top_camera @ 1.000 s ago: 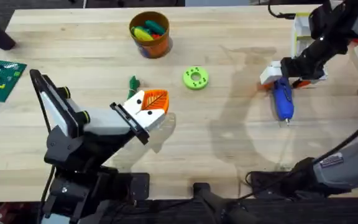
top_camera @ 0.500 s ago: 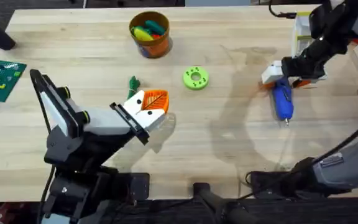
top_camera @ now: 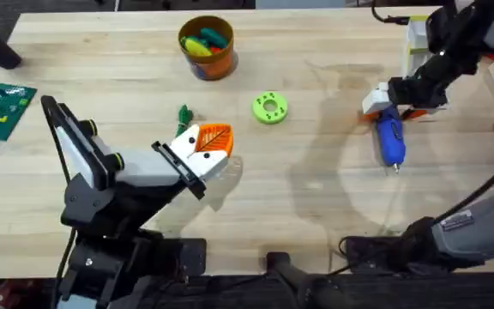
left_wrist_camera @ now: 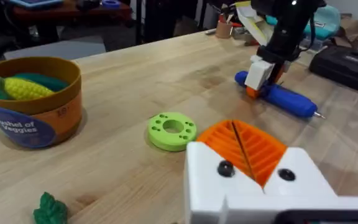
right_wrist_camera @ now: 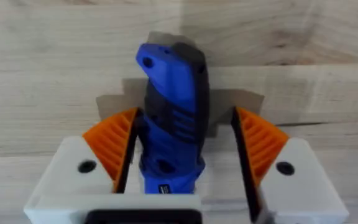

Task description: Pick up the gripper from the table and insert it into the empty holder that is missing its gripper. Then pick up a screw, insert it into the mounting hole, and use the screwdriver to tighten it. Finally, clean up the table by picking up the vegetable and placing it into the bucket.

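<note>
Right gripper (right_wrist_camera: 182,168): it is set down over the rear end of the screwdriver (top_camera: 390,139); the jaws are spread wide, one orange pad on each side of the blue body, with a gap seen on one side.
Screwdriver: it is laid flat on the table (top_camera: 316,206) at about 3 o'clock, the metal bit pointed to 6 o'clock.
Left gripper (top_camera: 208,146): it is placed near the middle; its jaws are shut.
Vegetable (top_camera: 183,114): it is seen just beside the left gripper, at its 11 o'clock.
Bucket (top_camera: 207,47): it is stood at 12 o'clock, with toy food inside.
Lime-green ring (top_camera: 270,108): it is found between bucket and screwdriver.

Right gripper (top_camera: 390,103) stays in place over the screwdriver (top_camera: 390,142) butt; screwdriver stays still too.
</note>
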{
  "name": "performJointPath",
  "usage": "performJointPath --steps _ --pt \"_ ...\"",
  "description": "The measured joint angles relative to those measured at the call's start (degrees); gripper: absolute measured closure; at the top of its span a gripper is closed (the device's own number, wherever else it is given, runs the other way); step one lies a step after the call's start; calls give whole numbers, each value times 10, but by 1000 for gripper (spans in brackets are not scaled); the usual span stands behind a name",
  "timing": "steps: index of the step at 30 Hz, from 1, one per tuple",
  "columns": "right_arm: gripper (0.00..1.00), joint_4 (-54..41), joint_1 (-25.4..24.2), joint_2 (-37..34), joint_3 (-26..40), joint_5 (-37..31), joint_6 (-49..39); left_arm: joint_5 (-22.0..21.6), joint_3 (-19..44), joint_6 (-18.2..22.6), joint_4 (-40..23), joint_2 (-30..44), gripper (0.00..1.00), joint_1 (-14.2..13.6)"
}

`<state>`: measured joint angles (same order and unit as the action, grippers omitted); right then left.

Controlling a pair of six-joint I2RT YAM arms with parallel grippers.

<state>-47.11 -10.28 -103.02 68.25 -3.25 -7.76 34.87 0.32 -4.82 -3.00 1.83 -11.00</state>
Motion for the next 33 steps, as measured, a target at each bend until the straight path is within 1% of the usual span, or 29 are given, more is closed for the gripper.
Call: performJointPath --steps 3,4,10,11,12,13,25,33 --pt "278 1 0 0 0 1 1 0 0 0 0 0 979 0" --pt "357 1 0 0 0 0 0 0 0 0 0 0 979 0" --pt "688 5 0 -1 0 -5 -1 0 0 0 0 0 979 0" --pt "836 6 0 -2 0 -7 0 0 0 0 0 0 979 0" --pt "944 6 0 -3 0 -8 0 0 0 0 0 0 979 0" --pt "970 7 0 -4 0 -8 1 0 0 0 0 0 979 0" --pt "968 4 0 -4 1 -9 1 0 0 0 0 0 979 0" --pt "968 -19 0 1 12 -5 3 0 0 0 0 0 979 0"
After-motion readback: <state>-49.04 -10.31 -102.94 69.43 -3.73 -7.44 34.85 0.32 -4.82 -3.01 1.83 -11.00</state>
